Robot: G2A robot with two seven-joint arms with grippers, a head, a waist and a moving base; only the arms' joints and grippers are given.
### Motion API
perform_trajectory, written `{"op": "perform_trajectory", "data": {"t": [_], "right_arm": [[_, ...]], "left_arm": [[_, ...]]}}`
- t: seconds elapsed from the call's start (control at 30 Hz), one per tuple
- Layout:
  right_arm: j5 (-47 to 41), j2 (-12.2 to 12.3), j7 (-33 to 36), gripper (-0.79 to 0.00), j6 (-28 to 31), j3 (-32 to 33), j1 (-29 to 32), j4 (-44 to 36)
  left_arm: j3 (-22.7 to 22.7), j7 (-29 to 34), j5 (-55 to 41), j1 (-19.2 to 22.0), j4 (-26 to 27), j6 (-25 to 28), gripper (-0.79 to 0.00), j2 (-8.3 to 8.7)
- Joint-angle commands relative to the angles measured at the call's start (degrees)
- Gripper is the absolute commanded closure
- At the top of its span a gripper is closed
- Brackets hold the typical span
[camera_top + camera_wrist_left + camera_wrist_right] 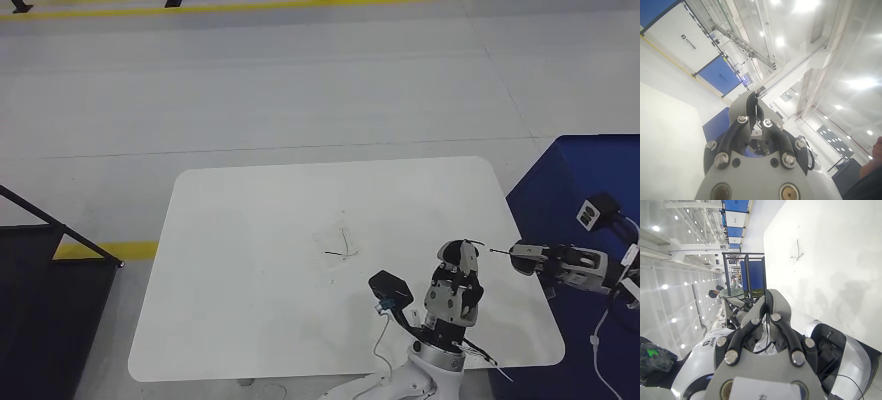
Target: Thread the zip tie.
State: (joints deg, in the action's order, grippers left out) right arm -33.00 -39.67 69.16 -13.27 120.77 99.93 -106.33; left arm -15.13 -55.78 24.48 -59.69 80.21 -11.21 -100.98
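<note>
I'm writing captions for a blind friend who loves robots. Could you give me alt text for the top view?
Over the near right part of a white table, the robot's right claw holds a thin dark zip tie, its tip aimed at the left claw close beside it. A few thin strands lie loose near the table's middle.
</note>
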Motion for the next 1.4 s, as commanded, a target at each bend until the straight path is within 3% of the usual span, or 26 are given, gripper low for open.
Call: {"op": "perform_trajectory", "data": {"t": [0.0,0.33,0.57,0.77,0.9,1.37], "right_arm": [[1.2,0.2,-0.4,0.0,-1.4,-0.6,-1.0,0.3],[-0.5,0.1,-2.0,0.0,-2.4,-1.3,-1.2,0.6],[-0.6,0.7,-1.5,0.0,-6.1,-11.3,-8.6,1.9],[0.7,0.5,-4.2,0.0,-3.9,-21.5,-18.5,3.6],[1.8,0.2,-5.8,0.0,-3.5,-26.4,-23.0,5.7],[1.8,0.2,-5.8,0.0,-3.5,-26.4,-23.0,5.7]], "left_arm": [[-0.1,0.1,0.1,-0.1,0.1,-0.2,0.0,-0.01],[-0.2,1.2,2.1,0.1,-0.5,-1.2,0.0,0.09],[-4.5,6.6,17.1,-1.2,3.0,-15.7,0.0,1.58],[-10.8,13.7,24.8,-7.5,12.9,-22.5,0.0,4.86],[-14.1,18.2,27.1,-10.7,17.2,-21.7,0.0,6.93],[-14.2,18.9,27.1,-10.7,16.9,-21.0,0.0,6.97]]}}
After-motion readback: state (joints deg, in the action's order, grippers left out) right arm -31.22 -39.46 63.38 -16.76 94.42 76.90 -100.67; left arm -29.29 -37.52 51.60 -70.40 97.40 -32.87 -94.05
